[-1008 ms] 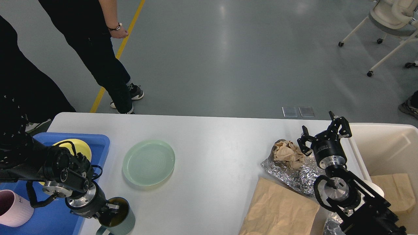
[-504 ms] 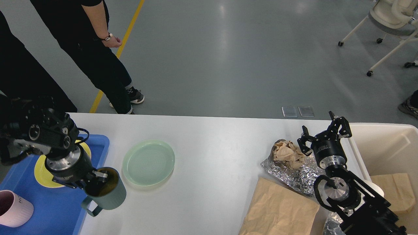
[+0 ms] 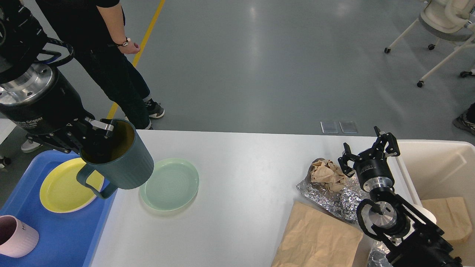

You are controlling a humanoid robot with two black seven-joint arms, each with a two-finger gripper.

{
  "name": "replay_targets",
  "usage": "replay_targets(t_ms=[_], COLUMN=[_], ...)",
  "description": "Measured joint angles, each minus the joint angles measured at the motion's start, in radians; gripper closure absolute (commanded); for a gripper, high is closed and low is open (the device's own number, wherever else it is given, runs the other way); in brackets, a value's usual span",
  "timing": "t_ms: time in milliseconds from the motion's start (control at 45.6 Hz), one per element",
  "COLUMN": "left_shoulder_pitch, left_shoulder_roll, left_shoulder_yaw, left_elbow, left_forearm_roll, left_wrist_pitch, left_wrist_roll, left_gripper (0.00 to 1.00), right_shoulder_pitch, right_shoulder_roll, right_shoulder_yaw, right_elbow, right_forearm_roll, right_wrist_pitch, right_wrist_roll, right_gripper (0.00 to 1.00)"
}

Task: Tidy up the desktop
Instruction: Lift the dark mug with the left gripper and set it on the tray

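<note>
over the desktop (image 3: 241,178), left pincer (image 3: 94,139) grips teal mug (image 3: 120,159).

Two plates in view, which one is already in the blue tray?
The yellow plate. It lies flat in the blue tray, while the green plate sits on the white desktop, just right of the tray.

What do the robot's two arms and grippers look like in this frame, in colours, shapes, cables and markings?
Both arms are black with polished silver metal rings at the wrist. The left gripper has a fat black cylindrical body with faint grey lettering, black linkage fingers, one silver fingertip and a looping black cable above. The right gripper has a round black body with a small pale label, angular black fingers and a black cable loop below.
</note>
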Motion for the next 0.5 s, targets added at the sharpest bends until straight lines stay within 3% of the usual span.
replay_targets(t_ms=[263,504], left_shoulder_pitch=[0.041,0.331], left_shoulder_roll=[0.091,0.349], left_shoulder_yaw=[0.099,0.096], left_elbow=[0.043,0.234], left_forearm_roll=[0.02,0.197], left_wrist_pitch=[0.012,0.071], left_wrist_roll=[0.004,0.002], left_gripper=[1.0,1.0], right_shoulder_pitch=[0.0,0.0], right_shoulder_roll=[0.0,0.001], right_shoulder_yaw=[0.0,0.0], right_elbow=[0.0,0.0], right_forearm_roll=[0.001,0.0], right_wrist_pitch=[0.0,0.0], right_wrist_roll=[0.0,0.0], right_gripper=[0.0,0.0])
